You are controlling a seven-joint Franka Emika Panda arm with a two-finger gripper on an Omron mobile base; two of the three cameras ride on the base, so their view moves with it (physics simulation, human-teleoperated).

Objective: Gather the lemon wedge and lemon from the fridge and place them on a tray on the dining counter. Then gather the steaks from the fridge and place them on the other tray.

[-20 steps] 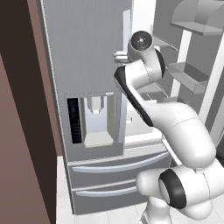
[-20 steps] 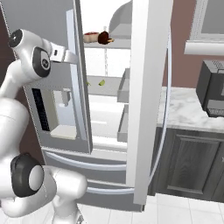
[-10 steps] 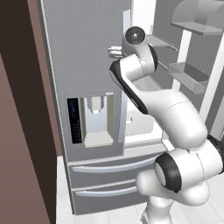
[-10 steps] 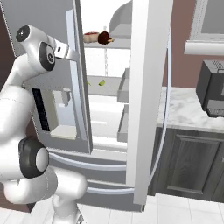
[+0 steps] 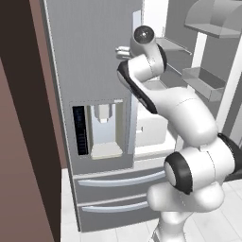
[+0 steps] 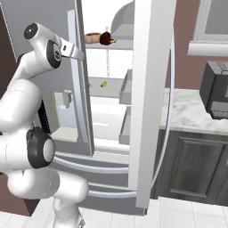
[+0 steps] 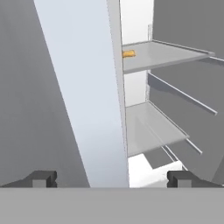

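The fridge stands open. Two steaks, one red (image 6: pixel 93 35) and one dark (image 6: pixel 106 38), lie on its upper shelf. On the shelf below lie two small yellow-green pieces (image 6: pixel 103 83), the lemon and the lemon wedge; which is which I cannot tell. My gripper (image 6: pixel 74 50) (image 5: pixel 124 50) is high up at the inner edge of the shut left door (image 5: pixel 90 71), open and empty. In the hand view its fingertips (image 7: pixel 41 178) straddle that door edge, and a small orange-yellow thing (image 7: pixel 128 54) lies on the upper shelf beyond. Both trays and the dining counter are out of view.
The open right door (image 6: pixel 149 102) with its bins (image 5: pixel 203 81) stands to the right of the opening. Freezer drawers (image 5: pixel 118 180) lie below. A marble counter (image 6: pixel 189 116) carries a dark appliance (image 6: pixel 216 93). A brown wall (image 5: pixel 19 142) flanks the fridge's left.
The arm's upper joints have swung left and up toward the left door. The hand has shifted slightly toward the fridge opening, jaws staying open.
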